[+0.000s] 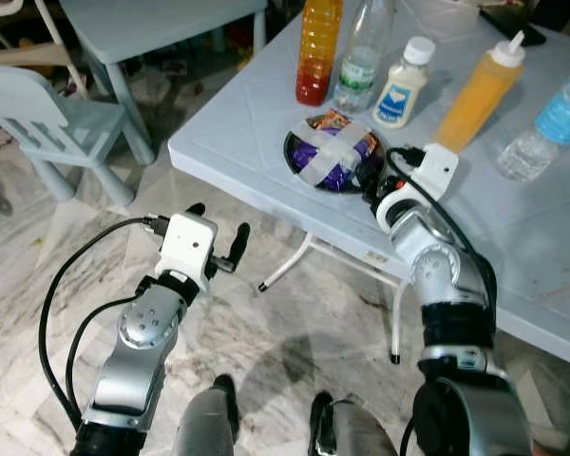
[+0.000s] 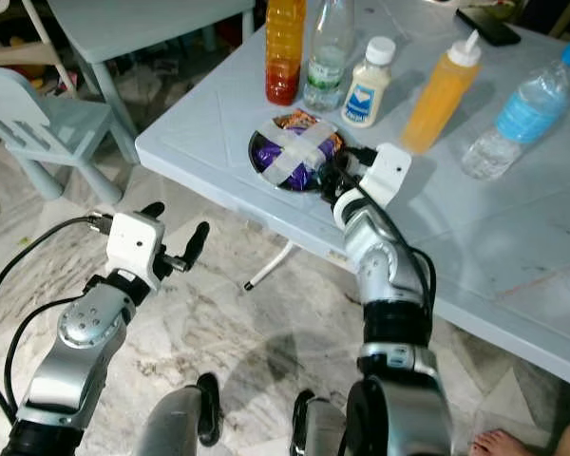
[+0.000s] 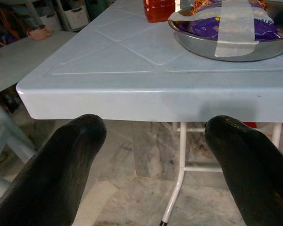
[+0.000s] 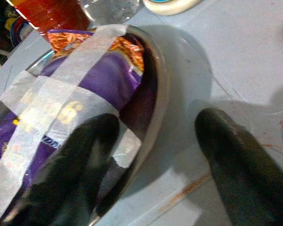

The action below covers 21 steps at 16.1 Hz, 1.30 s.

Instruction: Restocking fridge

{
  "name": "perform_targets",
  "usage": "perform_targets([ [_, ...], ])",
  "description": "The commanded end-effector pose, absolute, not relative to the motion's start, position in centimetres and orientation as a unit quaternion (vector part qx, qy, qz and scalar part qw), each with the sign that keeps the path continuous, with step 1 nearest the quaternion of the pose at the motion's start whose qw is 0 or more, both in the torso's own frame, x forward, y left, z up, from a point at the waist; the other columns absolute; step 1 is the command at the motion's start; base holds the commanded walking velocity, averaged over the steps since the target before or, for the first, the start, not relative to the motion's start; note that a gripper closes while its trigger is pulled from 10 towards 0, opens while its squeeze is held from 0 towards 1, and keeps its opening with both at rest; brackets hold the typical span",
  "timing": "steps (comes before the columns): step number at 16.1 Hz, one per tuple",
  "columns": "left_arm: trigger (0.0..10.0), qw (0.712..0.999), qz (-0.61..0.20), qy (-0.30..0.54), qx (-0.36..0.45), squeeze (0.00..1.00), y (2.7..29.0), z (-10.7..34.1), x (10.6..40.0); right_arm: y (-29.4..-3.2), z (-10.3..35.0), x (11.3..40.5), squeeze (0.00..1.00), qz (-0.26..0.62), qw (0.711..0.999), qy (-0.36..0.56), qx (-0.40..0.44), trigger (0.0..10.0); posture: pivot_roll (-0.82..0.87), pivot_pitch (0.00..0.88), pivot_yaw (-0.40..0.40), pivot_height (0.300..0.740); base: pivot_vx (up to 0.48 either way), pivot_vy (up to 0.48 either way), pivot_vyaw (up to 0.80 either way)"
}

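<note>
Nearest the camera, the left gripper (image 1: 218, 239) hangs over the marble floor (image 1: 294, 332), short of the tabletop (image 1: 237, 123) edge; its two black fingers (image 3: 61, 174) are spread wide and hold nothing. Its wrist view looks level along them at the tabletop's rounded front lip, with a white table leg (image 3: 179, 174) underneath.

Further on, the right gripper (image 2: 334, 180) is at the near right rim of the metal bowl (image 2: 262, 169). Its fingers (image 4: 231, 165) are released and parted, straddling the rim: one lies over the taped contents inside, the other over the tabletop outside. Whether either actually presses on the bowl cannot be told.

The bowl stands near the tabletop's front edge. In it lie a purple snack packet (image 2: 271, 149) and an orange one (image 2: 299, 120) behind it, strapped down by two strips of pale tape (image 2: 299, 152) forming a cross.

Beyond the bowl stand five containers in a row: one orange-and-red drink bottle (image 1: 319, 47), one clear bottle (image 1: 363, 57), one small white sauce bottle with a blue label (image 1: 403, 87), one orange squeeze bottle (image 1: 480, 90), and one water bottle with a blue label (image 1: 551, 123) lying well apart to the right. A dark phone (image 2: 492, 27) lies at the far edge.

Off to the left are one pale blue chair (image 1: 47, 119) and a second small table (image 1: 152, 24).

A bare foot (image 2: 502, 443) shows at the lower right of the right eye view.
</note>
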State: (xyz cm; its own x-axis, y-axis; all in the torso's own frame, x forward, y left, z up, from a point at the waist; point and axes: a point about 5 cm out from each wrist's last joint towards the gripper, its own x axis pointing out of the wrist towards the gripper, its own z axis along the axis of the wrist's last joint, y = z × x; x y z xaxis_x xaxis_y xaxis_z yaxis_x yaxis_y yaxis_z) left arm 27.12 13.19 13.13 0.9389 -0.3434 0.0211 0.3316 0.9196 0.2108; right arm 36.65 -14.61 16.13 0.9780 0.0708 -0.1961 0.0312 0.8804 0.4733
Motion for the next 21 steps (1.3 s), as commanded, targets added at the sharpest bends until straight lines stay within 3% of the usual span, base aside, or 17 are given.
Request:
perform_targets([
  [1, 10.0, 0.978, -0.179, -0.026, 0.106, 0.0, 13.1, 13.1, 27.0, -15.1, 14.9, 36.7, 0.0, -0.006, 0.956, 0.135, 0.259, 0.0, 0.15, 0.21, -0.004, 0.74, 0.0, 0.0, 0.0],
  [10, 10.0, 0.978, -0.18, -0.026, 0.105, 0.0, 13.0, 13.0, 26.8, -17.7, 15.0, 38.1, 0.0, -0.038, 0.948, 0.152, 0.277, 0.0, 0.15, 0.208, -0.011, 0.74, 0.0, 0.0, 0.0],
  [20, 10.0, 0.978, -0.179, -0.029, 0.103, 0.0, 12.9, 13.0, 26.9, -18.0, 15.4, 38.0, 0.0, -0.044, 0.95, 0.147, 0.272, 0.0, 0.14, 0.201, -0.021, 0.74, 0.0, 0.0, 0.0],
  [21, 10.0, 0.978, -0.178, -0.029, 0.102, 0.0, 12.8, 13.0, 26.9, -17.8, 15.6, 37.8, 0.0, -0.036, 0.953, 0.144, 0.263, 3.9, 0.14, 0.2, -0.022, 0.74, 0.0, 0.0, 0.0],
])
